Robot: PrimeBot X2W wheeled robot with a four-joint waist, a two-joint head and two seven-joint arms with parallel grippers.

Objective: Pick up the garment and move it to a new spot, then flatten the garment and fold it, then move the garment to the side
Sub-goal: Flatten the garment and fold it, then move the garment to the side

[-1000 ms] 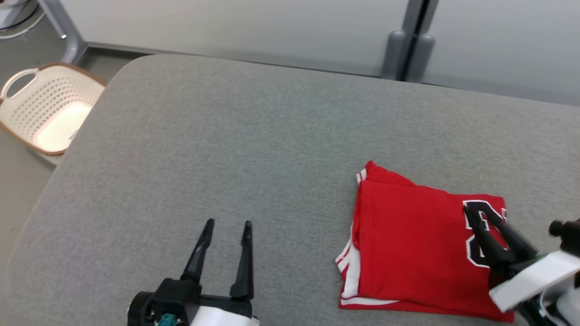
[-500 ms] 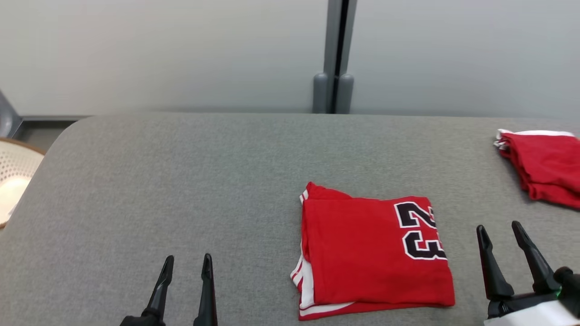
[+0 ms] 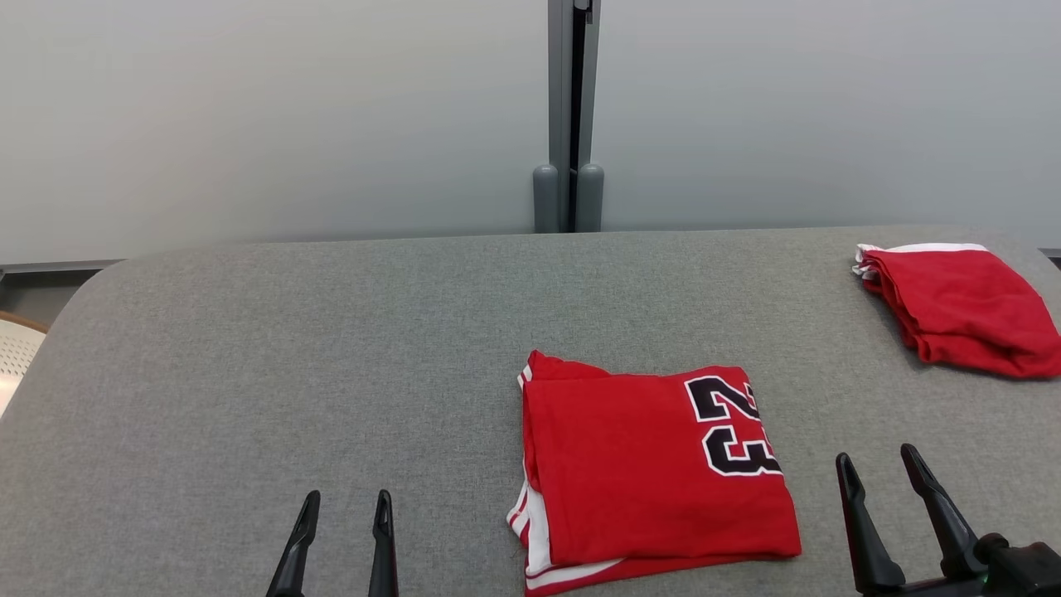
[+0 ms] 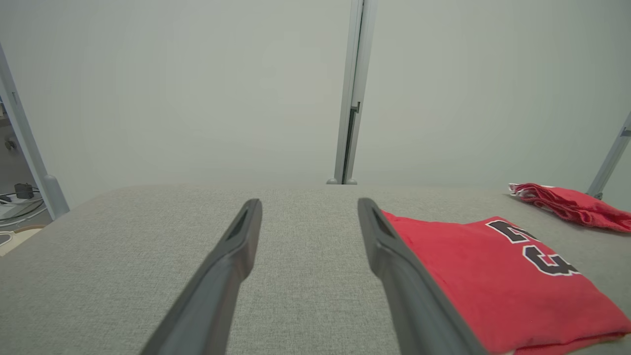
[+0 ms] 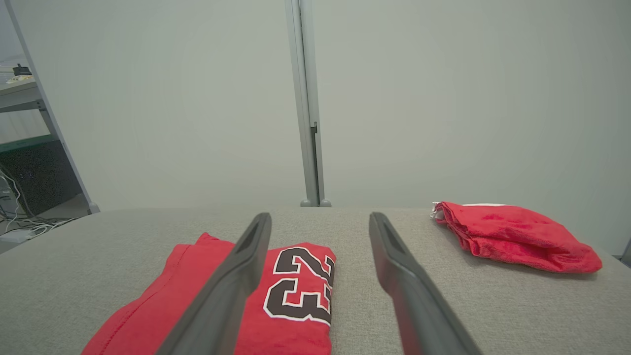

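your right gripper has come off the folded jersey; left gripper idle, both jaws parted, empty. fold's done, side move isn't done yet.

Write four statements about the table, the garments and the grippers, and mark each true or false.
1. The folded jersey lies flat on the grey table with the number 23 showing. True.
2. The right gripper is shut on the jersey. False: it is open and holds nothing, to the jersey's right.
3. A second red garment lies at the table's far right. True.
4. The left gripper rests on the jersey. False: it is open, apart from it on its left.
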